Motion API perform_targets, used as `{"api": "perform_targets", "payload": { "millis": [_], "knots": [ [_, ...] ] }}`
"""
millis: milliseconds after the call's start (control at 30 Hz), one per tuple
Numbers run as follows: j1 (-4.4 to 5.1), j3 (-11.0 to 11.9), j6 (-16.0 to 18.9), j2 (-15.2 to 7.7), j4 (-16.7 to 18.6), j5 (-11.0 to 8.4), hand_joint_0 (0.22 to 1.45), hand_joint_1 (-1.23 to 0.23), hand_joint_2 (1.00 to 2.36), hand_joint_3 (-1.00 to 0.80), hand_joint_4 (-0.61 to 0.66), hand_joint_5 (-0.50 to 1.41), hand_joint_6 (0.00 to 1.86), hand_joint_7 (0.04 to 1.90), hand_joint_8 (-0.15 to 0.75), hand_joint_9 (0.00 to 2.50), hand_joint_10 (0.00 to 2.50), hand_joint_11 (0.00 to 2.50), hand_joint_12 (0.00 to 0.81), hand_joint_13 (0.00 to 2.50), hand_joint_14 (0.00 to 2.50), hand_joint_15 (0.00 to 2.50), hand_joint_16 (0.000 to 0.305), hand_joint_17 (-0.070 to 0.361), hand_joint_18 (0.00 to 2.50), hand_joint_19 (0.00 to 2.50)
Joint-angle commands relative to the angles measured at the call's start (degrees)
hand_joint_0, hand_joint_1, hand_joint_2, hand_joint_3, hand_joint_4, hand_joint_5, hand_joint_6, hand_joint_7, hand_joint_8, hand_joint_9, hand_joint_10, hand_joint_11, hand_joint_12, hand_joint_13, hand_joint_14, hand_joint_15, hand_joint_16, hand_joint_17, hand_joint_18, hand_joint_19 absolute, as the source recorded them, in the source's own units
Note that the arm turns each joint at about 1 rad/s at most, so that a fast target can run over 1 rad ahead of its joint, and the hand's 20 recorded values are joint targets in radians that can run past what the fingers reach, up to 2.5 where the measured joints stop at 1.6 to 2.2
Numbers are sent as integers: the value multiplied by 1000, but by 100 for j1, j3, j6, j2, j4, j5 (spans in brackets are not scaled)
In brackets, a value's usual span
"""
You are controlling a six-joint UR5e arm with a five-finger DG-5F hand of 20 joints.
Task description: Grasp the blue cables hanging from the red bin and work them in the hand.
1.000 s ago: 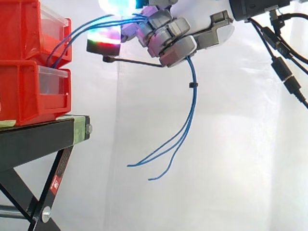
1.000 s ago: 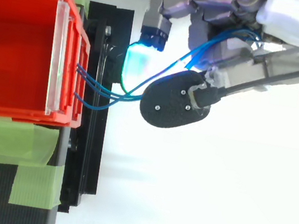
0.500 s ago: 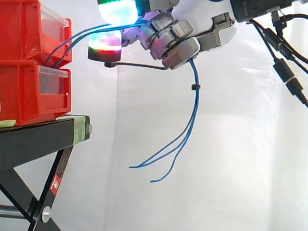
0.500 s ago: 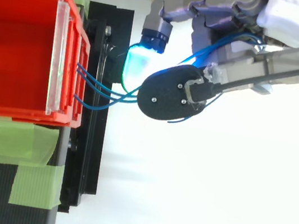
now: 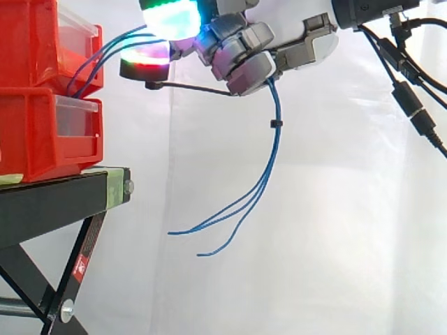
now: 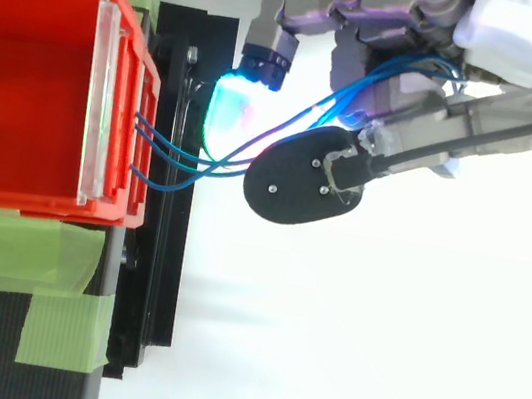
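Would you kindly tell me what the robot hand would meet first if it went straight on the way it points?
Most likely the front of the upper red bin, where the blue cables emerge: the robot hand points left at that height, and the top view seems to line them up.

Brightness: both views are brightly lit.
Glare: the white background is washed out in the top view.
Shadows: faint fold shading is seen on the curtain.
Glow: green-cyan light is cast by the hand's fingertip pads.
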State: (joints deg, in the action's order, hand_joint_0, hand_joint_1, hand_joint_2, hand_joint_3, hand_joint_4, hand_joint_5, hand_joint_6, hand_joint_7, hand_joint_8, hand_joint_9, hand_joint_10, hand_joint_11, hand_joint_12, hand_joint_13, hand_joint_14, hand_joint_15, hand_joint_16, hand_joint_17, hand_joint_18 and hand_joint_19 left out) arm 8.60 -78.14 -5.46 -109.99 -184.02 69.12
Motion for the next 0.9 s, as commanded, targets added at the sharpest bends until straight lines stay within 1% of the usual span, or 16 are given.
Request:
{"api": "perform_targets", "payload": {
  "millis": [0, 100, 133, 167, 200, 233, 267, 367, 433, 533, 600, 633, 700, 733, 800, 867],
  "knots": [
    [1, 1, 27, -5, 7, 5, 1075, -643, 1021, -388, 282, 245, 172, 1245, 404, 416, 2500, 2500, 432, 774, 2500, 1409, 48, 107, 1211, 1432],
    [1, -8, 18, -5, 7, -13, 1058, -645, 1018, -164, 276, 257, 153, 1260, 416, 413, 2500, 2500, 444, 776, 2500, 1433, 48, 109, 1192, 1408],
    [1, 1, 18, -5, 7, -22, 1021, -655, 1014, -179, 281, 259, 143, 1271, 422, 405, 2500, 2500, 457, 786, 2500, 1430, 51, 114, 1242, 1415],
    [10, -8, 18, -5, 7, -22, 973, -652, 1014, -263, 296, 259, 144, 1272, 432, 403, 2500, 2500, 453, 783, 2500, 1422, 53, 118, 1259, 1429],
    [10, -8, 27, -5, 7, -22, 936, -645, 1015, -400, 285, 259, 130, 1287, 430, 394, 2500, 2500, 459, 775, 2500, 1446, 52, 117, 1252, 1450],
    [10, 1, 27, -5, 7, -22, 913, -640, 1015, -463, 284, 259, 118, 1297, 434, 391, 2500, 2500, 455, 767, 2500, 1449, 51, 116, 1244, 1474],
    [10, 1, 18, -5, 7, -22, 886, -626, 1014, -581, 284, 261, 108, 1303, 432, 389, 2500, 2500, 452, 764, 2500, 1424, 50, 113, 1245, 1498],
    [19, -8, 27, -5, 7, -22, 866, -613, 1013, -669, 290, 265, 108, 1313, 429, 390, 2500, 2500, 453, 763, 2500, 1419, 50, 113, 1241, 1470],
    [10, 1, 27, -5, 7, -22, 863, -613, 1012, -653, 290, 266, 118, 1310, 430, 393, 2500, 2500, 447, 762, 2500, 1425, 50, 112, 1249, 1462],
    [10, 1, 27, 4, 7, -22, 917, -622, 1015, -556, 289, 274, 132, 1305, 432, 406, 2500, 2500, 444, 772, 2500, 1395, 49, 111, 1263, 1479],
    [19, -8, 27, -5, 7, -30, 976, -628, 1019, -384, 287, 279, 151, 1295, 428, 418, 2500, 2500, 446, 786, 2500, 1398, 49, 111, 1282, 1480],
    [19, -8, 27, -5, 7, -30, 986, -631, 1018, -356, 286, 282, 153, 1285, 426, 423, 2500, 2500, 446, 786, 2500, 1401, 49, 111, 1279, 1476],
    [19, -8, 36, -5, -2, -30, 1029, -633, 1019, -168, 283, 282, 179, 1272, 427, 432, 2500, 2500, 445, 794, 2500, 1389, 48, 108, 1249, 1406],
    [19, -8, 45, -5, -2, -30, 1034, -632, 1019, -156, 284, 282, 183, 1271, 426, 432, 2500, 2500, 443, 791, 2500, 1399, 49, 110, 1245, 1393],
    [19, 1, 54, 4, -2, -30, 1068, -637, 1013, 80, 299, 286, 197, 1263, 433, 443, 2500, 2500, 449, 795, 2500, 1373, 51, 115, 1192, 1220],
    [19, 1, 54, -5, 7, -30, 1079, -645, 1006, 186, 306, 291, 202, 1253, 436, 447, 2500, 2500, 458, 810, 2500, 1331, 53, 119, 1181, 1143]
  ]
}}
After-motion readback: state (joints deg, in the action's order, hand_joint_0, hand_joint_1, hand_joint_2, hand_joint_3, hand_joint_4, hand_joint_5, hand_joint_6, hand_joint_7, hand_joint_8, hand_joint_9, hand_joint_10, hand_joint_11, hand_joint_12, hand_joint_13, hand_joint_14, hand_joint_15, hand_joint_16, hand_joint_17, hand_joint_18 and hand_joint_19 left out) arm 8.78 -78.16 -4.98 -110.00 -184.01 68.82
